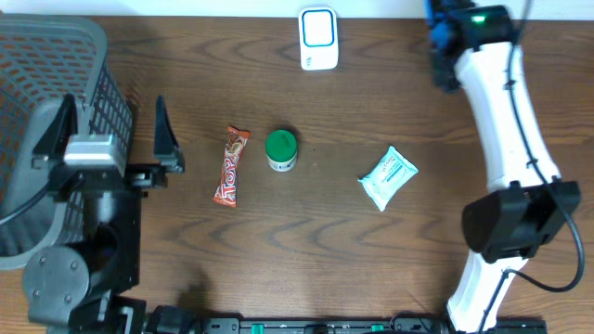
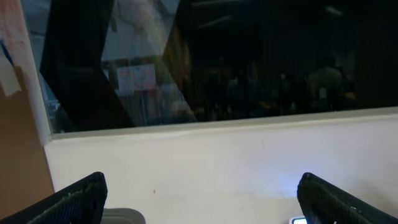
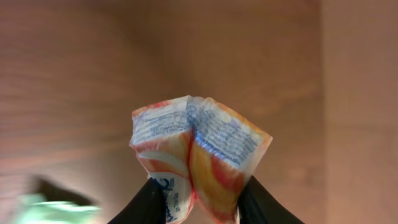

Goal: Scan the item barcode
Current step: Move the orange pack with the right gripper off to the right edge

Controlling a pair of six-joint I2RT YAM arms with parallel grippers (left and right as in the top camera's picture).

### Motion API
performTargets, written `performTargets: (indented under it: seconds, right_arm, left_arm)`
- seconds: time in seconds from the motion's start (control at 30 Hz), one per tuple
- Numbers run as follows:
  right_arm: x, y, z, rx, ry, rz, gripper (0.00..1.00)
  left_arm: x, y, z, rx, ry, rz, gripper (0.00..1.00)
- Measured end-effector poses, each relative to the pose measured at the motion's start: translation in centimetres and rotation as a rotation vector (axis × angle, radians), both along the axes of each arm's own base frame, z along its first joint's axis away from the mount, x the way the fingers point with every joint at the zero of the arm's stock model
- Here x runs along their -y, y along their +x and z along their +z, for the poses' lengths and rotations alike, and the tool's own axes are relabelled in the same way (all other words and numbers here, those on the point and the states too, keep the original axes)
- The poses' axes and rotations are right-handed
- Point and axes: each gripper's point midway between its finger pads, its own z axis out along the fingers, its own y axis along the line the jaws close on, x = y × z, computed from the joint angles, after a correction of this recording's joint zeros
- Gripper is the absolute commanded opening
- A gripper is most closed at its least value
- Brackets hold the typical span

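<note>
Wooden bench (image 1: 371,269). A grey mesh basket (image 1: 46,56) fills its left edge, with the left end effector (image 1: 113,111) spread wide beside it. The right end effector (image 3: 202,208) pinches a crumpled orange-and-white packet (image 3: 199,146) above the wood. A white scanner (image 1: 317,37) sits at the far edge. A candy bar (image 1: 232,165), blue-white pouch (image 1: 388,176) and green-lidded jar (image 1: 281,149) lie mid-bench.

Orange-white pouch (image 3: 200,146), blue print; green jar lid (image 1: 281,145); red-orange candy bar (image 1: 231,166).

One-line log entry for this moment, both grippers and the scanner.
right gripper: shut on orange-white packet | left gripper: open, empty | scanner: apart from right gripper
</note>
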Motion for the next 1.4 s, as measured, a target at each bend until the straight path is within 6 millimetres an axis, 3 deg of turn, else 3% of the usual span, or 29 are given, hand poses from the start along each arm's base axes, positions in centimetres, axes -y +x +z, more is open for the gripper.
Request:
performTargets:
  seconds: [0.4,0.53,0.67,0.77,0.9,1.0,1.1,1.27,1.4]
  right_arm:
    - [16.3,-5.4,-3.4,-0.034,0.008,-0.411,0.34]
    - [21.2,-8.4,-6.4,-0.033,0.064,-0.558,0.37]
    - [24.1,-11.7,-10.1,-0.054,0.116,-0.663,0.36]
    - [25.3,-13.8,-12.9,-0.059,0.172,-0.723,0.38]
    - [26.0,-16.2,-16.2,-0.043,0.3,-0.797,0.61]
    - [26.3,-17.1,-17.0,-0.023,0.378,-0.829,0.74]
    - [26.3,-17.5,-17.1,-0.003,0.45,-0.856,0.99]
    - [25.4,-16.4,-15.6,0.03,0.563,-0.838,0.99]
    - [24.6,-13.6,-12.5,0.133,0.665,-0.78,0.99]
  left_arm:
    - [-1.2,-6.6,3.3,0.17,-0.032,0.0,0.98]
    - [-1.5,-8.0,3.9,0.207,-0.024,0.006,0.98]
    - [-1.6,-8.3,4.0,0.213,-0.015,0.01,0.98]
    - [-1.6,-8.3,4.0,0.213,-0.01,0.013,0.98]
    - [-1.6,-8.3,4.0,0.213,-0.005,0.015,0.98]
    - [-1.6,-8.3,4.0,0.213,-0.002,0.016,0.98]
    - [-1.6,-8.3,4.0,0.213,-0.001,0.016,0.98]
    - [-1.6,-8.2,3.9,0.21,-0.001,0.016,0.98]
    - [-1.5,-8.2,3.7,0.202,0.001,0.016,0.98]
